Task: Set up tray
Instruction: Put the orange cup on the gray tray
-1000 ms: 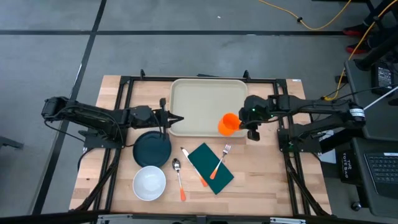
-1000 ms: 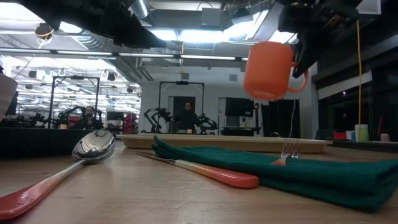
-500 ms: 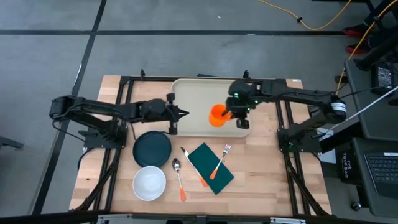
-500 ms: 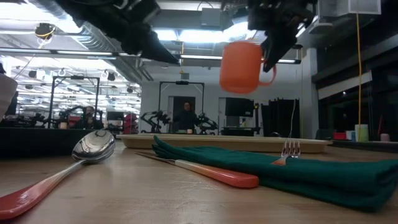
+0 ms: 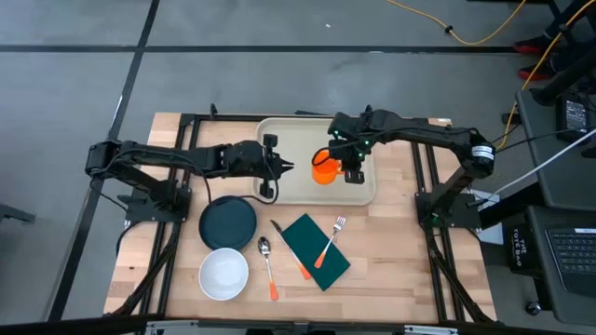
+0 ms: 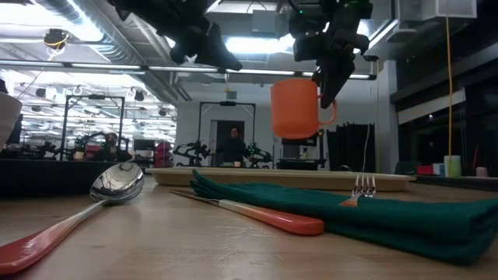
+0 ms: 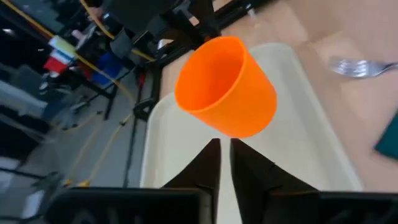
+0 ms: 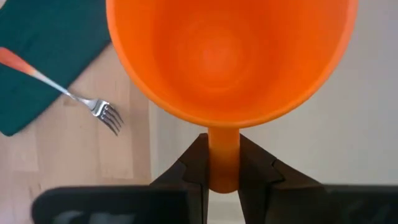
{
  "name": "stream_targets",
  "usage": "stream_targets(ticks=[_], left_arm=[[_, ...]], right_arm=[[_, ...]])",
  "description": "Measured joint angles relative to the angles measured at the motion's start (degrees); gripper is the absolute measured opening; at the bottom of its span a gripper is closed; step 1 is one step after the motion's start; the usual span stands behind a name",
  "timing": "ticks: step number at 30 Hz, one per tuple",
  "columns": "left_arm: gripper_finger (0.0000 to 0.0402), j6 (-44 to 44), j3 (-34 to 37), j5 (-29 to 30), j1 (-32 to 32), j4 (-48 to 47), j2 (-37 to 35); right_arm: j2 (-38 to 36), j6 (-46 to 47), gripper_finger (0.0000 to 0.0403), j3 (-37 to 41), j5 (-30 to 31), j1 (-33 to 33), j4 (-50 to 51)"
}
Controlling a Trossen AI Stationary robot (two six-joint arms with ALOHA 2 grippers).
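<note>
High view: the tray [image 5: 296, 140] lies at the table's far middle. Above it hangs the orange mug [image 5: 323, 168], pinched by its handle in the right gripper [image 5: 346, 166] — carried upright, likely for setting down there. The left gripper [image 5: 279, 167], jaws nearly closed and empty, waits just beside.

The whole table [image 5: 391, 270] is seen from straight overhead, while a level look across it is given from tabletop height. The orange mug [image 6: 296, 107] is framed closely by both wrist cameras and shared by all views.
</note>
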State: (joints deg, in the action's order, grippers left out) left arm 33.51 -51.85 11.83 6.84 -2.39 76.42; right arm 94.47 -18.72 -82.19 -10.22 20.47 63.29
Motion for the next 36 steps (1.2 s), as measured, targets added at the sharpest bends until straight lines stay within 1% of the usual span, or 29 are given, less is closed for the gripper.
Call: stream_targets(ticks=[3, 5, 7, 10, 12, 15, 19, 22, 26, 31, 36], left_arm=[[0.0063, 1.6, 0.0, 4.9, -1.1, 0.1, 0.8], [0.0083, 1.8, 0.0, 6.7, -1.5, 1.2, 1.3], [0.0101, 2.4, 0.0, 6.7, -1.7, 3.2, 1.7], [0.0122, 4.3, -0.1, 4.9, -1.7, 5.7, 2.4], [0.013, 5.2, -1.3, 3.1, -1.6, 3.7, 3.1], [0.0133, 5.4, -5.1, 1.3, -1.6, 0.0, 5.3], [0.0125, 7.3, -10.9, 1.6, -1.6, -6.8, 9.4], [0.012, 8.8, -14.3, 0.9, -1.6, -8.2, 11.9], [0.0116, 10.8, -16.2, 0.5, -1.6, -8.9, 14.0], [0.0116, 10.8, -17.5, 0.3, -1.7, -9.8, 15.9], [0.0116, 10.8, -17.6, 2.1, -1.6, -10.2, 17.7]], right_arm=[[0.0, 0.0, 0.0056, -0.2, 0.0, 0.5, -0.2], [0.0, 0.0, 0.0056, -0.2, 0.0, 0.8, -0.8], [0.0, 0.2, 0.0056, -0.3, 0.0, 1.1, -0.9], [0.0, 0.2, 0.0056, -0.3, 0.0, 1.1, -1.4], [0.0, 0.4, 0.0056, -0.3, 0.0, 1.1, -1.6], [0.0, 0.5, 0.0056, -0.2, 0.0, 1.1, -2.0], [0.0, 0.5, 0.0056, -0.3, 0.1, 1.1, -2.7], [0.0, 0.5, 0.0056, -0.2, 0.2, 1.1, -3.6], [0.0, 0.4, 0.0056, -0.2, 1.1, 1.1, -4.2], [0.0, 0.2, 0.0056, -0.2, 2.6, 0.9, -4.3], [0.0, 0.3, 0.0056, -0.2, 3.1, -0.1, -4.2]])
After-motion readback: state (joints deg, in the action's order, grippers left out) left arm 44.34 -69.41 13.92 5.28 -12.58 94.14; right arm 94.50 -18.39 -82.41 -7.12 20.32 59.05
